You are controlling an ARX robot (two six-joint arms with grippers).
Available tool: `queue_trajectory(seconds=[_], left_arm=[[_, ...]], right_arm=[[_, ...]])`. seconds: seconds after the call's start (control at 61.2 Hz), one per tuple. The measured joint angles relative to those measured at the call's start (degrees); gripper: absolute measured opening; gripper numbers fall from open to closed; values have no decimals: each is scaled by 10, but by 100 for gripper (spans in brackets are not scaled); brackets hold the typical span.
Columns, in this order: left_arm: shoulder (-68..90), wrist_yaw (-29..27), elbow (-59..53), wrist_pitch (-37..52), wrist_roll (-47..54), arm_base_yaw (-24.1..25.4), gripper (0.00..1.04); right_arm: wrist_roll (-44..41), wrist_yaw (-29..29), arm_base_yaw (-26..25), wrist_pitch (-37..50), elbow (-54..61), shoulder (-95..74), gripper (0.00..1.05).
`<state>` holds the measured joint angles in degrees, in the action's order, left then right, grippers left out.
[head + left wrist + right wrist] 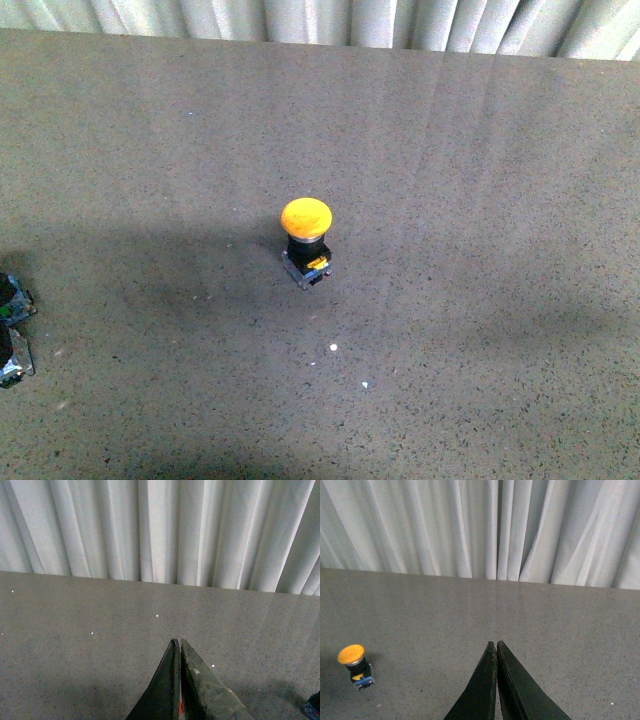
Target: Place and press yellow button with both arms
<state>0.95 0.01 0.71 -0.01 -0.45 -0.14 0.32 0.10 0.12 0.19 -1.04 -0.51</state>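
Note:
The yellow button (306,238) stands upright near the middle of the grey table, its domed yellow cap on a black collar and a small clear square base. The right wrist view shows the yellow button (354,664) too, well off to one side of my right gripper (496,643), which is shut with nothing between its fingers. My left gripper (177,641) is also shut and empty, over bare table, and the button is out of its view. Neither arm appears in the front view.
Two small dark parts (12,330) lie at the table's left edge. A dark object with a blue bit (313,706) shows at the corner of the left wrist view. White curtains (350,20) hang behind the table's far edge.

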Motion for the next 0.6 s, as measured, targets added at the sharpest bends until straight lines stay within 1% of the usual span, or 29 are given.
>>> queue_trajectory(seconds=[0.098, 0.131, 0.212, 0.31, 0.343, 0.359, 0.408, 0.506, 0.555, 0.572, 0.604], left_arm=[[0, 0, 0, 0, 0, 0, 1], [0, 0, 0, 0, 0, 0, 1], [0, 0, 0, 0, 0, 0, 1], [0, 0, 0, 0, 0, 0, 1], [0, 0, 0, 0, 0, 0, 1], [0, 0, 0, 0, 0, 0, 3], [0, 0, 0, 0, 0, 0, 14], [0, 0, 0, 0, 0, 0, 30], [0, 0, 0, 0, 0, 0, 42], [0, 0, 0, 0, 0, 0, 44], [0, 0, 0, 0, 0, 0, 51]], right_arm=[[0, 0, 0, 0, 0, 2, 1], [-1, 0, 0, 0, 0, 2, 3], [-1, 0, 0, 0, 0, 2, 17], [-1, 0, 0, 0, 0, 2, 38], [-1, 0, 0, 0, 0, 2, 47], [-1, 0, 0, 0, 0, 2, 52], [-1, 0, 0, 0, 0, 2, 63], [-1, 0, 0, 0, 0, 2, 78], [-1, 0, 0, 0, 0, 2, 90], [-1, 0, 0, 0, 0, 2, 92], [-1, 0, 0, 0, 0, 2, 97]])
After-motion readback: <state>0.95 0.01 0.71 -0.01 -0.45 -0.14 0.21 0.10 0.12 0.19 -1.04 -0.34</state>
